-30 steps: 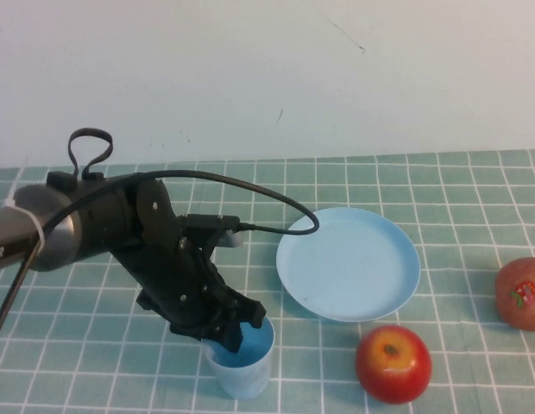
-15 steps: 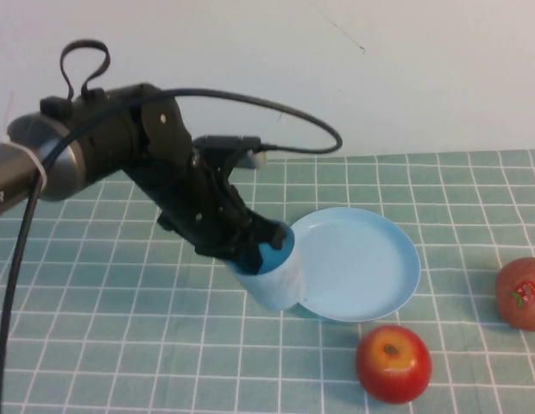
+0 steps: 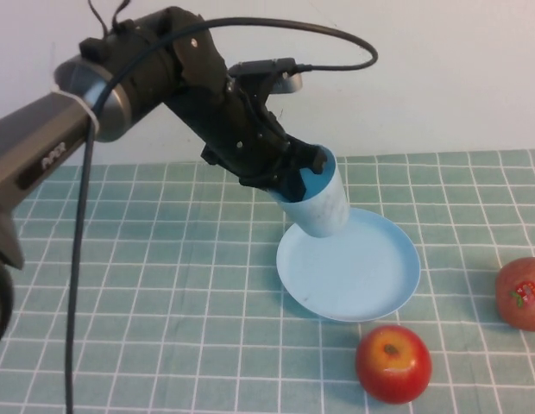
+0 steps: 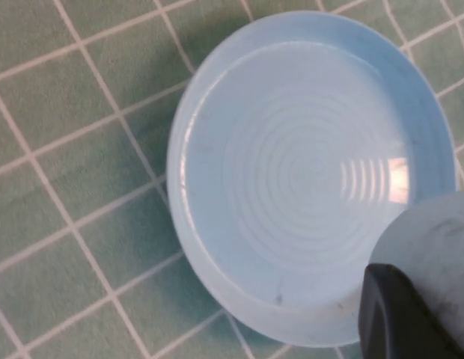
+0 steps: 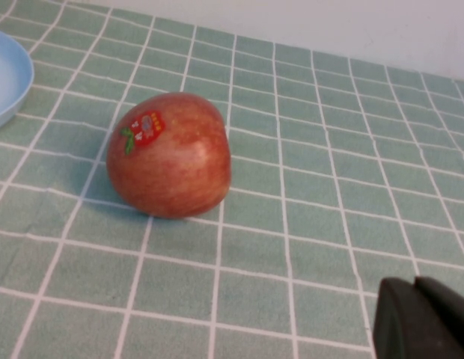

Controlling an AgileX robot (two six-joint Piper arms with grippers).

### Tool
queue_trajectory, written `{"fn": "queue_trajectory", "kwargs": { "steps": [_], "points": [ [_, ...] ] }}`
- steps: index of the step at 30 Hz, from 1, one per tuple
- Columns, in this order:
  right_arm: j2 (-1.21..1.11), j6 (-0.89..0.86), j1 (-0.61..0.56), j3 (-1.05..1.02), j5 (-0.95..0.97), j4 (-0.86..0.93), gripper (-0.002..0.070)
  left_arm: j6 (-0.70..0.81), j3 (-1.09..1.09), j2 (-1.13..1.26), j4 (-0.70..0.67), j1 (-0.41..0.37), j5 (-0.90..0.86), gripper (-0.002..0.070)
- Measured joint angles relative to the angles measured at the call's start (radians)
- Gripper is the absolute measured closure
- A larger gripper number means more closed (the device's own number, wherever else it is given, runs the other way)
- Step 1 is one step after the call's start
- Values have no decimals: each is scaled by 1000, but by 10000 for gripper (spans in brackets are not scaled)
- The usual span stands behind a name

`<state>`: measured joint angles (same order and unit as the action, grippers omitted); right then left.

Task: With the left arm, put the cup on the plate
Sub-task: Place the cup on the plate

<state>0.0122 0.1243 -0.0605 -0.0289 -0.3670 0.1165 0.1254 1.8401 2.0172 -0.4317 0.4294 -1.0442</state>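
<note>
Nearest the camera, a red apple (image 3: 393, 363) sits on the green checked tablecloth (image 3: 164, 328) at about 5 o'clock from the plate (image 3: 371, 285). A stickered apple (image 3: 521, 293) lies at its 3 o'clock. The left gripper (image 3: 293, 171), at the plate's 10 o'clock, pinches the tilted cup (image 3: 324, 207) above the rim. The right gripper (image 5: 420, 320) hovers near the stickered apple; it is closed.

The left arm (image 3: 121, 86) reaches in from the left, raised well above the tabletop and angled downward, its left gripper (image 3: 289, 172) clamped with jaws closed on the tilted cup (image 3: 317, 200). The right gripper (image 5: 423, 320) appears only as a dark tip well above the tabletop.
</note>
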Motion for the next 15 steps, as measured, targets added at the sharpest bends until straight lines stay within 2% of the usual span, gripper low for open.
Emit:
{"fn": "queue_trajectory", "kwargs": {
  "steps": [9,15],
  "points": [
    [0,0,0,0,0,0,678,-34,232,223,148,78,-19,647],
    [0,0,0,0,0,0,678,-67,405,385,236,102,-116,647]
  ]
}}
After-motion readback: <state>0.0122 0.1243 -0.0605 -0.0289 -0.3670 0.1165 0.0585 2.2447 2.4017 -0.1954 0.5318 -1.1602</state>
